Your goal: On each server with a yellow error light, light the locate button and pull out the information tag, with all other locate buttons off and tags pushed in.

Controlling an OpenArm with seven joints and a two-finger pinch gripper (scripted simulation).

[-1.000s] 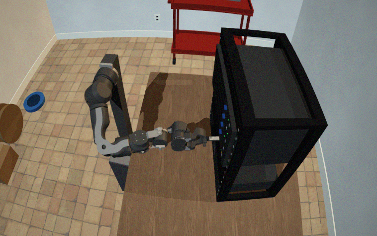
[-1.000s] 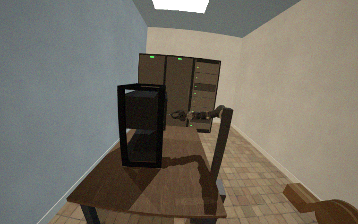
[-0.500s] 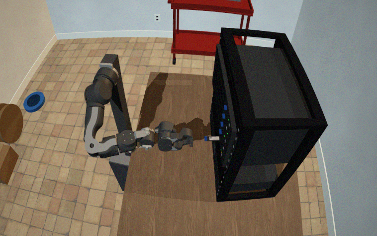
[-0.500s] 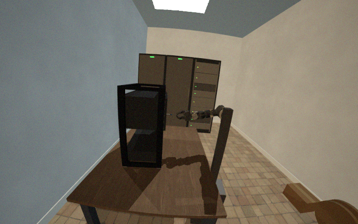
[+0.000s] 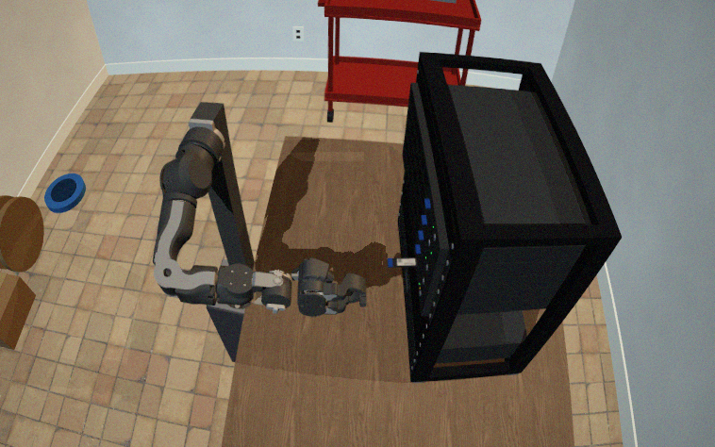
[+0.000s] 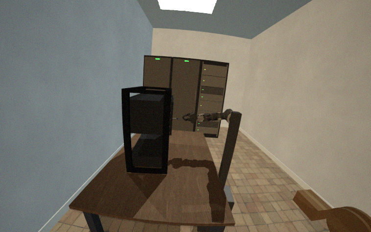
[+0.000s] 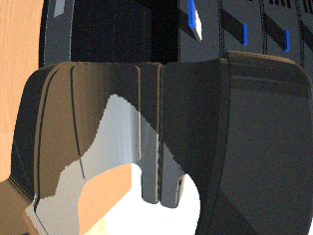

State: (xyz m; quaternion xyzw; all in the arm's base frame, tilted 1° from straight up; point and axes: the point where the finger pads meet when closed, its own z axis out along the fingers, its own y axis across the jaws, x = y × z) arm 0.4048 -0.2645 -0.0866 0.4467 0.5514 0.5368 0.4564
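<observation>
The black server rack (image 5: 572, 153) (image 6: 126, 131) stands on the wooden table (image 5: 326, 389) (image 6: 174, 202), its front facing my arm. One information tag (image 5: 405, 261) (image 6: 174, 118), white with a blue tip, sticks out of the front. Other tags (image 5: 423, 220) (image 7: 192, 17) show only as blue tabs close to the server fronts. Small green lights (image 5: 433, 227) dot the fronts; I cannot make out a yellow light or a lit button. My gripper (image 5: 363, 293) (image 6: 184, 117) (image 7: 169, 136) is shut and empty. It hangs a short way back from the rack, left of and slightly nearer than the pulled-out tag.
The arm's dark pedestal (image 5: 226, 173) (image 6: 228, 147) stands at the table's left edge. A red cart (image 5: 390, 78) is behind the rack. A blue bowl (image 5: 64, 191) and wooden pieces (image 5: 18, 231) lie on the floor. Tall brown cabinets (image 6: 186, 90) line the far wall.
</observation>
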